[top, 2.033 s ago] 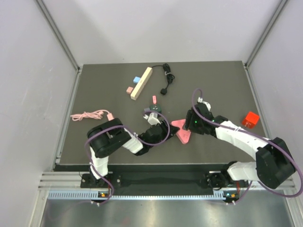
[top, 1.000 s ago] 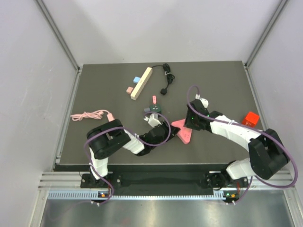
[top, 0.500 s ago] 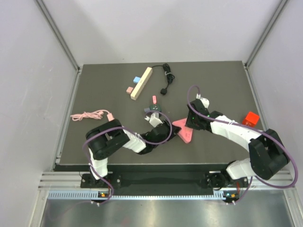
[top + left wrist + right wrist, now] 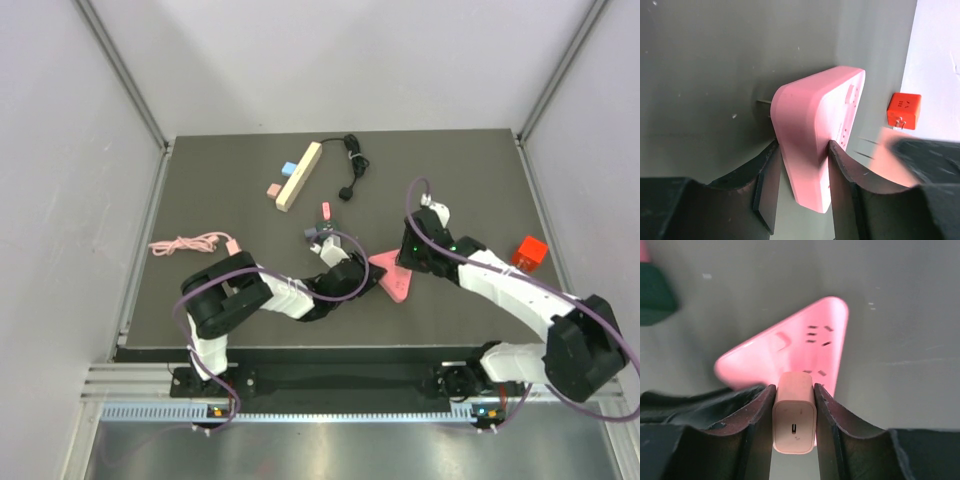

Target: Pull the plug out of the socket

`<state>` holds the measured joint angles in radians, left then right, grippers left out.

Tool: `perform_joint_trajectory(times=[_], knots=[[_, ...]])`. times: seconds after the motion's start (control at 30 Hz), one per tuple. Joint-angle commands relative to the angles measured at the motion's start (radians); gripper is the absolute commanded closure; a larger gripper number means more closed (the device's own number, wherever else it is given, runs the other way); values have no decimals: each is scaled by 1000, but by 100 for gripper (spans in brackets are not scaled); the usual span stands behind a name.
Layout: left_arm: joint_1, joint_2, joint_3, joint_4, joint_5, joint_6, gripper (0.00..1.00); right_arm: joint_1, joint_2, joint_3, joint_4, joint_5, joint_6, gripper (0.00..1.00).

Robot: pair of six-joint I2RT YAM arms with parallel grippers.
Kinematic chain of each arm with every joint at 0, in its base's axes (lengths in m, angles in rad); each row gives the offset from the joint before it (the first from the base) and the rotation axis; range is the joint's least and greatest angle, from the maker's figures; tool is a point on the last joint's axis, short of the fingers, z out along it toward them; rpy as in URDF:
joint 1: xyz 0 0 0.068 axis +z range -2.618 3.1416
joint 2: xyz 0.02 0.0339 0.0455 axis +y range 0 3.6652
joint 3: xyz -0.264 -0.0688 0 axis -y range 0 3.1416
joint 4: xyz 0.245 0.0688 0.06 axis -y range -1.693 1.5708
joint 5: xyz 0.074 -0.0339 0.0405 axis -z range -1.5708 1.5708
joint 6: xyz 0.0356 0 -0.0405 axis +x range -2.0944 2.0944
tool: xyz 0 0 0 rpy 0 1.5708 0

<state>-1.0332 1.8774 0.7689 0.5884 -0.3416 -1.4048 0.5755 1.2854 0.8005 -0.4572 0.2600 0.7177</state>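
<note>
Grips the flat pink socket [image 4: 815, 135] by 1 corner with the left gripper [image 4: 802, 175], both fingers tight against its sides. Holds it on the dark table [image 4: 200, 200], near the middle. Squeezes the small pink plug [image 4: 794, 425] with the right gripper [image 4: 794, 405], right over the socket's face, just below some of its holes. Cannot tell if the pins sit inside the socket or just above it. Shows 1 red cube [image 4: 528, 251] off to the right, well apart.
</note>
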Motion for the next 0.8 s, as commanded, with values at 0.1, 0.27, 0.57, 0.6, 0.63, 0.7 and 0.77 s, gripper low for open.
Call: perform_joint_trajectory(times=[0.1, 0.27, 0.57, 0.6, 0.63, 0.7, 0.77], knots=[[16, 35, -25, -254, -82, 33, 100, -68, -109, 59, 16, -154, -33, 100], [16, 31, -37, -233, -79, 35, 100, -143, -190, 48, -55, -88, -92, 100], [16, 31, -63, -173, -66, 50, 100, -528, -305, -24, -138, -33, -239, 100], [18, 32, -63, -171, -63, 53, 100, -567, -308, -35, -124, -36, -251, 100], [18, 32, -62, -170, -63, 55, 100, -607, -299, -37, -111, -39, -256, 100], [18, 31, -65, -165, -60, 56, 100, -646, -275, -37, -65, -48, -244, 100], [16, 31, -68, -157, -62, 58, 100, -670, -209, -26, -8, -42, -216, 100]])
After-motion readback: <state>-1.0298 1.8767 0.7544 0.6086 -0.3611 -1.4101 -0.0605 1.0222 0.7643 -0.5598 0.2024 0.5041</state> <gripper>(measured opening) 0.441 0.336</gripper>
